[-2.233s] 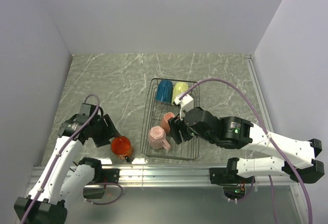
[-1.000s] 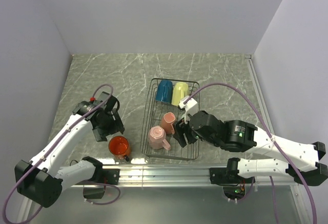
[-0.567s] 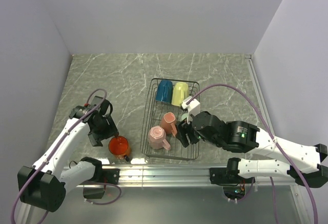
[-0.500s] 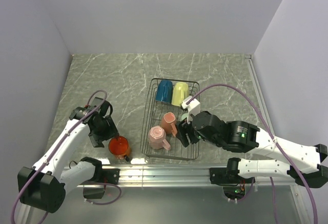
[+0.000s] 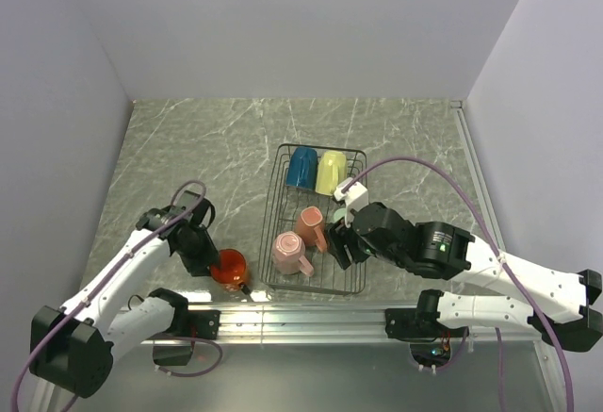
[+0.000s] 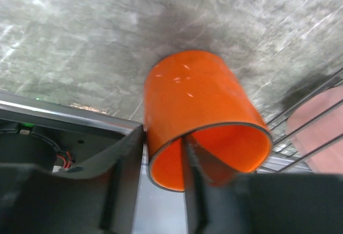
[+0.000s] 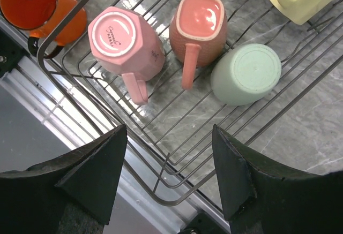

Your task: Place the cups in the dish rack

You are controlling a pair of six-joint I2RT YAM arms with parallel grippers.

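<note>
The black wire dish rack (image 5: 272,206) holds a blue cup (image 5: 301,167), a pale yellow cup (image 5: 331,171) and two pink cups (image 5: 311,226) (image 5: 290,254). In the right wrist view the rack (image 7: 174,202) also holds a mint green cup (image 7: 245,73) upside down beside the pink cups (image 7: 120,44) (image 7: 198,22). My right gripper (image 7: 169,175) is open and empty above the rack's near corner (image 5: 341,242). The orange cup (image 5: 227,268) sits on the table left of the rack. My left gripper (image 6: 161,164) is closing on its wall (image 6: 203,116), one finger inside and one outside.
A metal rail (image 5: 301,318) runs along the near table edge, just in front of the orange cup. The marble tabletop (image 5: 207,148) stretches to the back and left. White walls close in the left, back and right sides.
My left gripper came down on the orange cup and began closing on its rim; the cup shifted slightly right. My right gripper stayed open over the rack, with the mint cup left below it.
</note>
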